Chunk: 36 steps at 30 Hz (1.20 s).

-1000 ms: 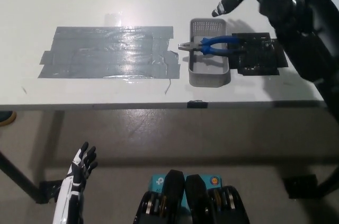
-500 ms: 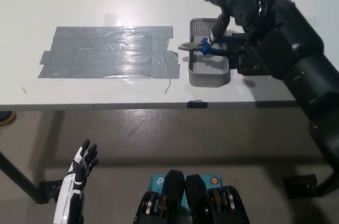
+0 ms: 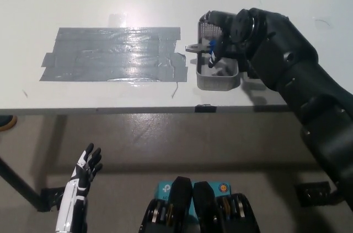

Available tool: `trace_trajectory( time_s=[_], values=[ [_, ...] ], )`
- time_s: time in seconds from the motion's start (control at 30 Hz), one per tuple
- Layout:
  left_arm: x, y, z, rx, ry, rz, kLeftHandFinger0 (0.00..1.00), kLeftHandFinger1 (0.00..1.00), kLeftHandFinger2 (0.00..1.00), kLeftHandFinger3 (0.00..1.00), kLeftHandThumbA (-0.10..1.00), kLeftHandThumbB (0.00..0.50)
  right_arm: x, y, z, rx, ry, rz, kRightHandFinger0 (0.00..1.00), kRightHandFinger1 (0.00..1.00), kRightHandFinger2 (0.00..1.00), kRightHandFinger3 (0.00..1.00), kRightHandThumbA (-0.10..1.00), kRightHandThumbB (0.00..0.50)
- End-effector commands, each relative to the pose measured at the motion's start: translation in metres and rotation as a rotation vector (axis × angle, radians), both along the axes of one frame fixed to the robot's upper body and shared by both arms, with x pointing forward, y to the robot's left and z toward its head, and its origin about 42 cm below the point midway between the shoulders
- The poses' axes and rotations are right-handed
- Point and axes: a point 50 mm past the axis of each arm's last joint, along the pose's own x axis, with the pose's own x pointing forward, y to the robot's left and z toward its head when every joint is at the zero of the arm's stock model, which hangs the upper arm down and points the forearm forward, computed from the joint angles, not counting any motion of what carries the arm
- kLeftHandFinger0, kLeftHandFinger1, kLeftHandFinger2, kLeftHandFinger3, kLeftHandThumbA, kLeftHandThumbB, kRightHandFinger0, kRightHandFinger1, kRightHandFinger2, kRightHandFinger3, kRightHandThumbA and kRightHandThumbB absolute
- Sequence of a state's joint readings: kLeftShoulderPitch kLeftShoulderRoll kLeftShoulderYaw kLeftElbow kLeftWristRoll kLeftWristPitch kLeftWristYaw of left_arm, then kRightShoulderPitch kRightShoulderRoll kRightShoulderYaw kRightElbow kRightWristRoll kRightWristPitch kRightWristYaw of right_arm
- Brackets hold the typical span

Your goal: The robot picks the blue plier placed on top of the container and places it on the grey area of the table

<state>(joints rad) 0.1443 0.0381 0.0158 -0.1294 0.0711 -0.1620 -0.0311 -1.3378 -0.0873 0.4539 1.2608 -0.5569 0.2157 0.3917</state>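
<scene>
The blue plier (image 3: pixel 195 49) lies across the top of the grey container (image 3: pixel 218 82) on the white table. Only its metal nose, sticking out over the container's left rim, and a bit of blue handle show. My black right hand (image 3: pixel 237 28) is down over the container and covers the handles; it is open, not gripping them. The grey taped area (image 3: pixel 110 54) lies flat to the left of the container with nothing on it. My white left hand (image 3: pixel 84 175) rests open at the lower left, below the table's front edge.
The table's front edge (image 3: pixel 138 110) runs across the middle of the picture, with a small black clip (image 3: pixel 204 108) on it. My black right arm (image 3: pixel 309 95) crosses the table's right side. Floor shows below the edge.
My right hand came from above and behind the container down onto the plier's handles, hiding most of the blue. The plier has stayed where it was. The left hand has barely moved.
</scene>
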Motion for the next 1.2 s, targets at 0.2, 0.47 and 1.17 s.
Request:
trace_trajectory(
  time_s=[0.2, 0.47, 1.17],
  values=[
    [0.006, 0.001, 0.014, 0.009, -0.062, 0.003, 1.00, 1.00, 1.00, 1.00, 1.00, 0.000, 0.007, 0.010, 0.038, 0.019, -0.125, 0.010, 1.00, 1.00, 1.00, 1.00, 0.95, 0.396],
    [0.007, 0.002, 0.014, 0.021, -0.067, 0.003, 1.00, 1.00, 1.00, 1.00, 1.00, 0.000, 0.008, -0.001, 0.028, 0.013, -0.109, 0.000, 1.00, 1.00, 1.00, 1.00, 0.96, 0.374],
    [0.016, 0.004, 0.020, 0.042, -0.117, 0.005, 1.00, 1.00, 1.00, 1.00, 1.00, 0.000, 0.006, -0.015, 0.000, -0.029, -0.083, -0.021, 1.00, 1.00, 1.00, 1.00, 0.96, 0.364]
  ],
)
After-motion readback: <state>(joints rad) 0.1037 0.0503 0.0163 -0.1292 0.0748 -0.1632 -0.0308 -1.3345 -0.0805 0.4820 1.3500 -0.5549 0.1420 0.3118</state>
